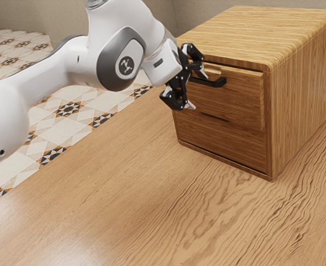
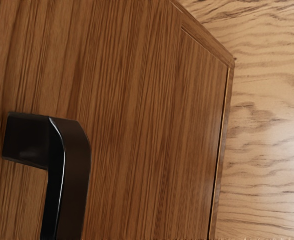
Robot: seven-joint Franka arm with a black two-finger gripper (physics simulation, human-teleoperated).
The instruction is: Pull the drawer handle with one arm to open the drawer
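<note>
A wooden cabinet stands on the floor with two drawers in its front. The upper drawer carries a black bar handle and stands a little proud of the cabinet, with a thin gap under the top. My black gripper is at the handle's end nearer the arm. One finger sits above the bar and the other below it, spread apart, so the gripper is open. In the wrist view the handle is close under my hand against the drawer front.
The lower drawer sits flush below. Wooden floor spreads in front of the cabinet, and patterned tiles lie under the arm on the exterior view's left. A wall runs behind.
</note>
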